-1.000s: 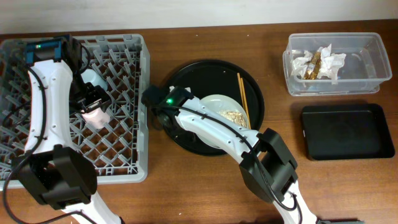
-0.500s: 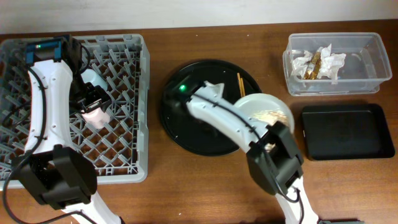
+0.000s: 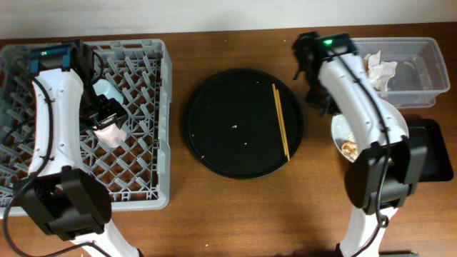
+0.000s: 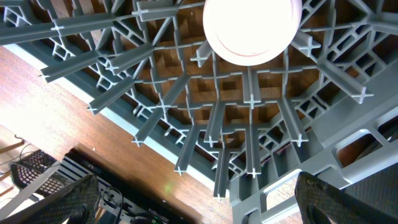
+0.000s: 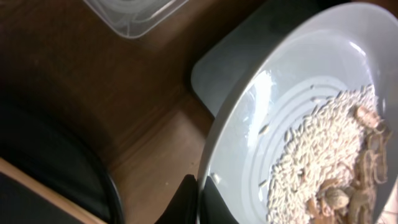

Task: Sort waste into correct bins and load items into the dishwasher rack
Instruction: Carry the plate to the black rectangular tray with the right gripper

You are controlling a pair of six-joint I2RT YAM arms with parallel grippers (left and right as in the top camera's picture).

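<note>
Your right pincer (image 5: pixel 200 198) is clamped on the plate (image 5: pixel 292 74) rim, with rice (image 5: pixel 317 149) and probably fried scraps (image 5: pixel 354 193) just beyond. Your left pincer (image 4: pixel 196 183) gapes wide and empty, the pink cup (image 4: pixel 252 28) ahead of it.

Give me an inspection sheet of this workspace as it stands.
Surface: wooden table, brown.
Job's things: pink cup in the dishwasher rack; plate of food scraps held at the shallow black tray; wrappers in the clear tub; chopsticks on the round tray.
Clutter: nothing seen.
Grippers: left gripper open above the rack; right gripper shut on the plate's rim.
Cables: black cable along the left arm.
Surroundings: pale wall behind the table.
</note>
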